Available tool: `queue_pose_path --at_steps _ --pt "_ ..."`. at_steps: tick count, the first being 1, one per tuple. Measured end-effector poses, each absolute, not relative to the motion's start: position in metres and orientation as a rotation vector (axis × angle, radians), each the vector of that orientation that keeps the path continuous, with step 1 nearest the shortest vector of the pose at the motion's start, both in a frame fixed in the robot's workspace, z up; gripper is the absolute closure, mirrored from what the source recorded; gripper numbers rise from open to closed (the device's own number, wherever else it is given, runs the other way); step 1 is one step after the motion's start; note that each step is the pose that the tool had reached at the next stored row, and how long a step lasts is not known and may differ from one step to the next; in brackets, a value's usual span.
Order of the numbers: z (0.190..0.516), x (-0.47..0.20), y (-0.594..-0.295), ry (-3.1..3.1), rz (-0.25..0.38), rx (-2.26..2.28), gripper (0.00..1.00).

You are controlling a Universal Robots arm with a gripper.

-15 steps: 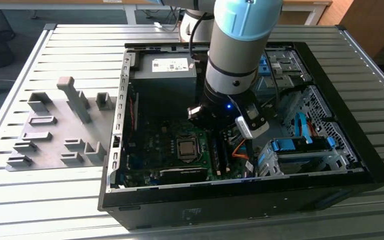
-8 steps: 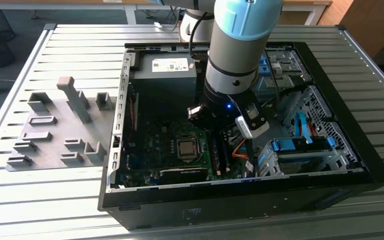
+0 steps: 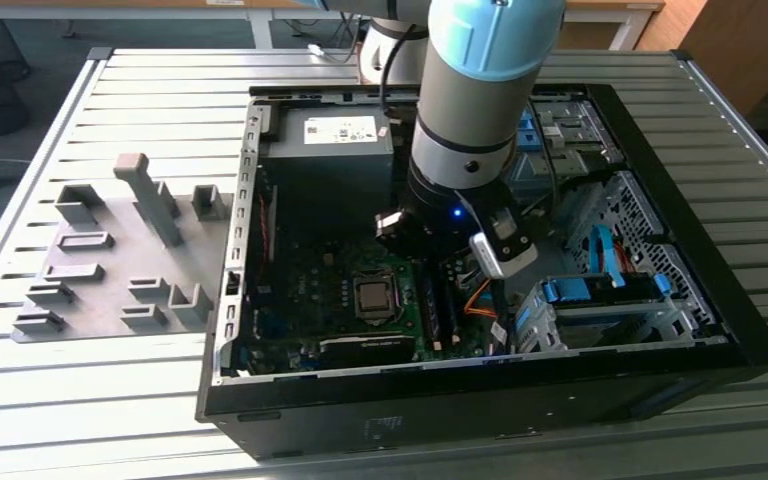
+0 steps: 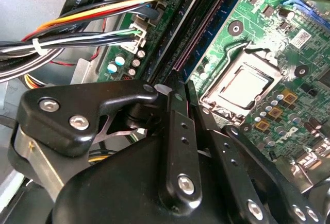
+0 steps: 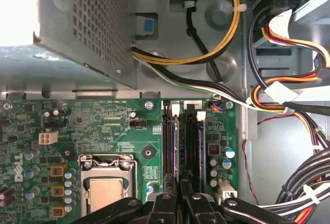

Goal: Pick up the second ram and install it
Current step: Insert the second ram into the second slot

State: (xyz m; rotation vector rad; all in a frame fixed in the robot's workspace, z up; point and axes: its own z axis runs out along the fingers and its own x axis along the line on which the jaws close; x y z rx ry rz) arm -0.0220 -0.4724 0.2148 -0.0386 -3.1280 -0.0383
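My gripper (image 5: 180,203) hangs inside the open computer case (image 3: 704,300), low over the motherboard (image 5: 103,131). Its two black fingers (image 4: 178,131) are nearly closed, with a narrow gap between them. The fingertips sit at one end of the two parallel memory slots (image 5: 181,147), beside a white slot latch (image 4: 162,87). A long thin dark strip (image 5: 193,147) stands in the slot nearest the cables; it looks like the second ram seated there, though I cannot tell it clearly from the slot. In the exterior view the gripper (image 3: 454,255) is above the same dark strip (image 3: 438,310).
The processor socket (image 5: 105,183) lies next to the slots. Bundles of coloured cables (image 5: 289,95) run close on the other side. The power supply box (image 5: 77,23) and blue drive latches (image 3: 584,290) crowd the case. A grey holder plate (image 3: 117,250) lies on the table at the exterior view's left.
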Motion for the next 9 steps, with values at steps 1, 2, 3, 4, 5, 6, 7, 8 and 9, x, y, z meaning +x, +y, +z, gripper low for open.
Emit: queue_pose_path --at_steps 1,2,3,4,5,6,7,8,9 --pt "0.2147 -0.022 -0.4724 -3.128 -0.038 -0.043 0.86" --pt "0.2141 -0.022 -0.4724 -3.128 -0.039 -0.043 0.86" --pt "0.2137 -0.022 -0.4724 -3.128 -0.038 -0.043 0.86" --pt "0.2132 -0.022 -0.4725 -3.128 -0.038 -0.044 0.86" --pt "0.2127 -0.022 -0.4724 -3.128 -0.038 -0.043 0.86" --pt "0.2124 -0.022 -0.4725 -3.127 -0.038 -0.043 0.86" --pt "0.2123 -0.022 -0.4725 -3.127 -0.038 -0.043 0.86" --pt "0.2123 -0.022 -0.4725 -3.127 -0.038 -0.043 0.86" --pt "0.2124 -0.022 -0.4725 -3.127 -0.038 -0.043 0.86"
